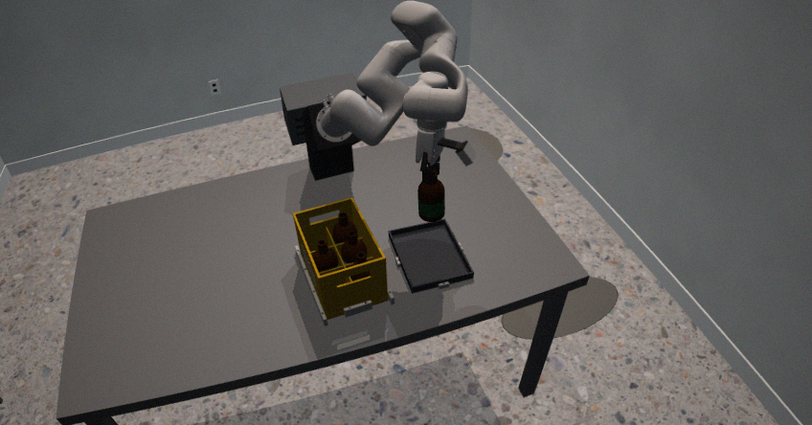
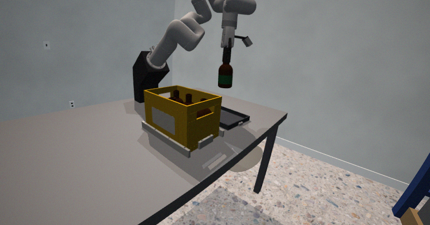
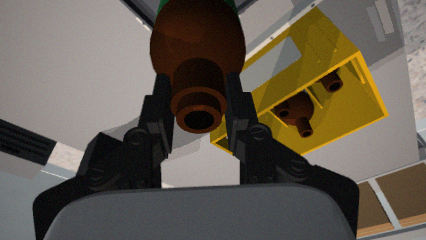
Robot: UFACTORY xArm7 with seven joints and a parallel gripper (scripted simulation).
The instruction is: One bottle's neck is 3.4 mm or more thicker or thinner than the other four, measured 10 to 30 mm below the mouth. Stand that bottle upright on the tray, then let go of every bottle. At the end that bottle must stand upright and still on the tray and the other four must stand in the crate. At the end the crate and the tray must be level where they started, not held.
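Brown bottle (image 2: pixel 225 75) neck in hand (image 2: pixel 226 46)

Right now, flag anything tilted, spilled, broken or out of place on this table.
Nothing stands out. The yellow slatted crate sits square with its brown bottles upright, the shallow black tray lies flat beside it, and the tool holds a brown green-banded glass bottle by the neck, hanging straight in the air.
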